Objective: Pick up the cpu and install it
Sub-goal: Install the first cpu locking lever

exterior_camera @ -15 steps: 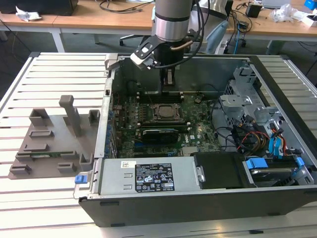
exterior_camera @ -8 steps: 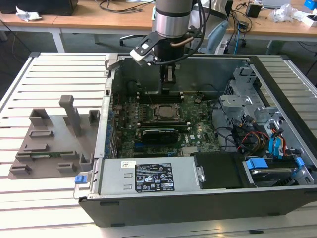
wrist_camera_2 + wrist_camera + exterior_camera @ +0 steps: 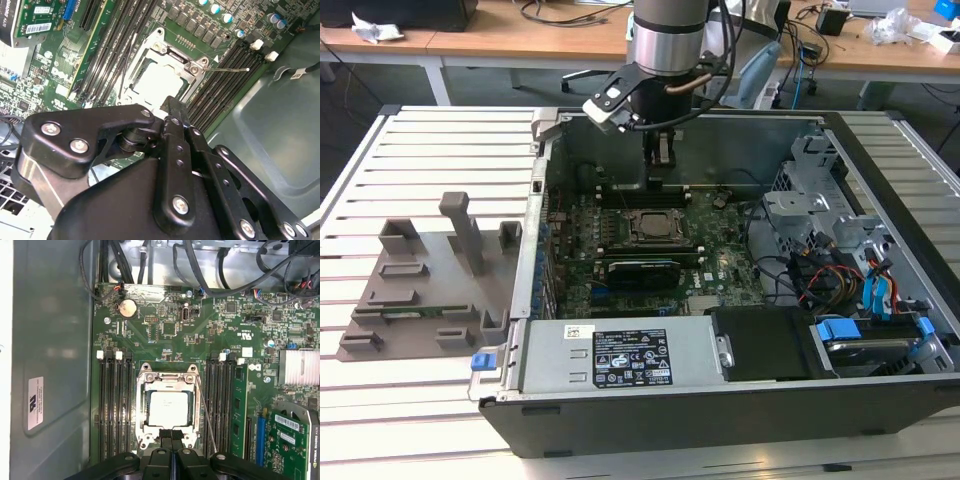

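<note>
cpu (image 3: 169, 409) is sitting in the socket frame (image 3: 150, 377) on the motherboard, silver top up, square to the frame. Fingers (image 3: 165, 436) are pressed together with nothing between them, hanging over the frame's edge and clear of the chip.

The exterior view gives the layout. The arm (image 3: 670, 35) comes straight down into the open case (image 3: 720, 410), wrist vertical, fingers (image 3: 660, 150) pointing down near the far wall, just beyond the cpu (image 3: 649, 226). The grey tray (image 3: 420, 290) lies on the slatted surface (image 3: 420, 150) at the exterior view's left, well apart from the case.

The first wrist view looks straight down at the board. Memory slots (image 3: 112, 405) flank the socket on both sides, and there is a coin cell (image 3: 128, 308). A thin lever rod (image 3: 205, 415) angles off beside the frame (can't tell whether the frame is clamped).

The second wrist view looks obliquely along the fingers (image 3: 172, 112), with the cpu (image 3: 152, 82) just past the tips.

Labels: a white sticker (image 3: 35, 402) on the case wall and a big one on the power supply (image 3: 630, 358). Neither is read off.
</note>
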`<state>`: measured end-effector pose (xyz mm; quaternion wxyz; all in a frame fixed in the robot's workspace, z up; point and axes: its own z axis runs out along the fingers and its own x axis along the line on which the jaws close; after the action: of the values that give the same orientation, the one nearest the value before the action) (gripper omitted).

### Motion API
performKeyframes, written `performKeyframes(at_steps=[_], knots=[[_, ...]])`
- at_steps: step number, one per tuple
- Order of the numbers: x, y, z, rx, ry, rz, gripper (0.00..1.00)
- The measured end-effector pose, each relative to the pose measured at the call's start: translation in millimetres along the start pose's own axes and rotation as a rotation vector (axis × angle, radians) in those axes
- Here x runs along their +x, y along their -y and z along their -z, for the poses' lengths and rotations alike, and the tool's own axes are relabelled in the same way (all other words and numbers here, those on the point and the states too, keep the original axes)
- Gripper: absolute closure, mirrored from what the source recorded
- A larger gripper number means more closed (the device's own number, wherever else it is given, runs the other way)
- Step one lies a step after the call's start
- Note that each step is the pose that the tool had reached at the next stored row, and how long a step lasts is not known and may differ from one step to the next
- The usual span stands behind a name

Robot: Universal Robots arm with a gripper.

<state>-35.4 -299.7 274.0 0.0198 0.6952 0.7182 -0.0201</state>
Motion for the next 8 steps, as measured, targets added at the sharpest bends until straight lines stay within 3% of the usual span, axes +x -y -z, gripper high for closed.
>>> performKeyframes(at_steps=[2,4,8], knots=[[0.0,0.0,0.0,-0.0014,0.0000,0.026,0.89],[0.0,0.0,0.0,-0.0055,0.0002,0.097,0.89],[0.0,0.0,0.0,-0.0097,0.0003,0.172,0.89]])
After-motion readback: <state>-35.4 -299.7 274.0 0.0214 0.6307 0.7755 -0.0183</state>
